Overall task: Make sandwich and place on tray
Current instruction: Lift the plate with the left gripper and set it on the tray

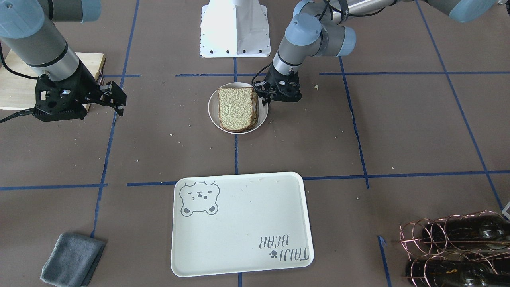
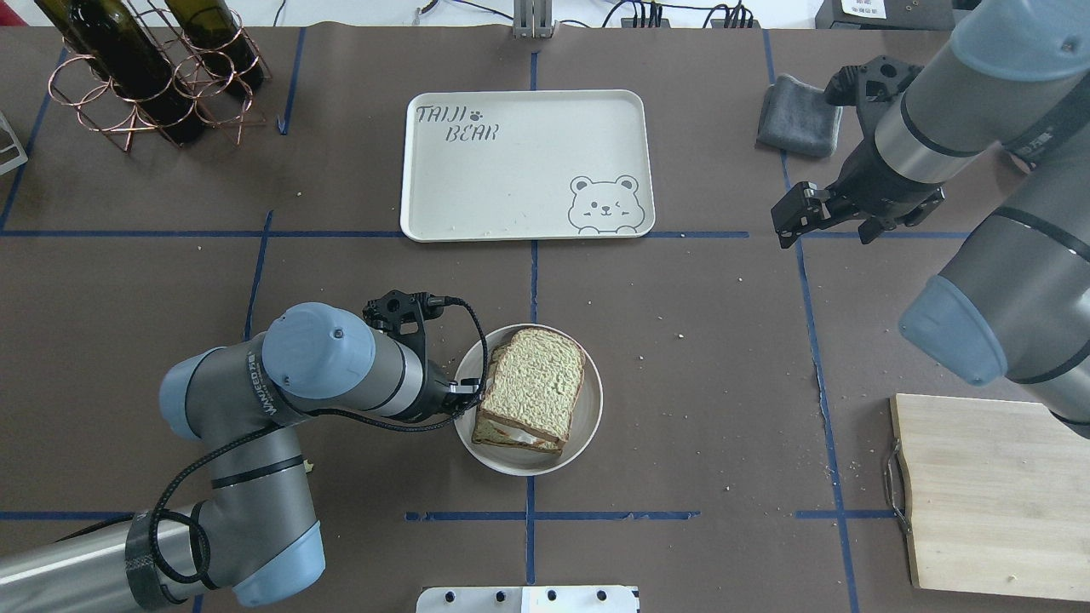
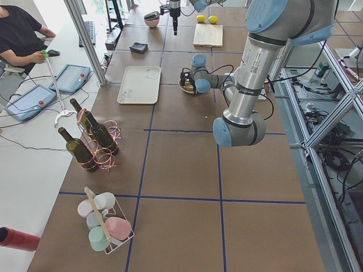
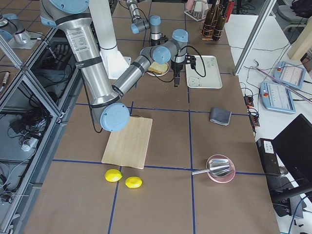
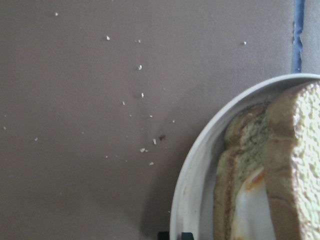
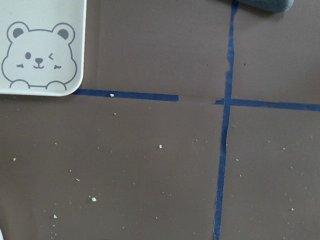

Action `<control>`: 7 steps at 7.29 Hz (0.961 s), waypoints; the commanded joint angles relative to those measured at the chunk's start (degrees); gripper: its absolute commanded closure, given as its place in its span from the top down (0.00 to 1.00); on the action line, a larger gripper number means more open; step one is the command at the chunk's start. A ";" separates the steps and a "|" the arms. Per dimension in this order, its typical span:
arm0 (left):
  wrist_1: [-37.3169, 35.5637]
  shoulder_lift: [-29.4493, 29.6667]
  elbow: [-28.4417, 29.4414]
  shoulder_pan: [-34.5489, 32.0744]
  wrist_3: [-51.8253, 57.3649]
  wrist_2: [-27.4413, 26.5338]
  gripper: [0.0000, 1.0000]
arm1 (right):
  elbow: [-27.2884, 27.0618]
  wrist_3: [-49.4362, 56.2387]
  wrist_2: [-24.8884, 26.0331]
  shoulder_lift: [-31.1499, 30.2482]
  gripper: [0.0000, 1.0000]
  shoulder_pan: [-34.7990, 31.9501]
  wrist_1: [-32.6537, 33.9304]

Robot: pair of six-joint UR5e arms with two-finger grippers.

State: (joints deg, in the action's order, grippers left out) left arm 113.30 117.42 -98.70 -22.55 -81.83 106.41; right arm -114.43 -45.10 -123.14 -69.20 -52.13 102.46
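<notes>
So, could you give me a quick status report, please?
Left gripper at plate rim, grip unclear; right gripper open, empty. Sandwich assembled on plate. Tray bare, path clear.

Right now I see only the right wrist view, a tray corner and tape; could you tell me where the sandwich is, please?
Observer: The sandwich sits on a small round plate, on the robot's side of the tray, not on it.
Operator: Thanks. Is the left gripper near it?
Observer: Yes, the left gripper is down at the plate's rim, beside the sandwich.
Operator: Is it filled?
Observer: Yes, white egg shows between the slices.
</notes>
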 commanded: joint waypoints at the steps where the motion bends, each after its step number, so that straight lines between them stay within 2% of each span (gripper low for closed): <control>1: 5.92 -0.52 -1.57 -0.47 -4.96 0.37 0.00 | -0.78 4.46 0.00 -2.50 1.00 -2.00 0.02; 4: 9.03 0.44 -1.14 -6.25 -16.39 1.94 0.00 | -0.35 22.81 -2.54 -11.11 1.00 -11.64 0.19; 5: 9.04 1.92 -0.44 -8.80 -23.39 3.17 0.00 | 0.43 26.35 -2.81 -13.74 1.00 -13.85 0.11; 6: 8.87 4.38 1.74 -10.56 -30.25 3.18 0.00 | 1.05 28.56 -3.33 -16.12 1.00 -16.66 0.02; 7: 8.87 8.49 6.63 -12.15 -35.19 3.10 0.00 | 2.27 32.06 -4.47 -17.88 1.00 -19.73 0.02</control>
State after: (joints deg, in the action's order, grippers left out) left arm 122.15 121.75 -96.65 -32.48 -109.92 109.38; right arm -113.43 -17.25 -126.48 -84.46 -68.09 102.52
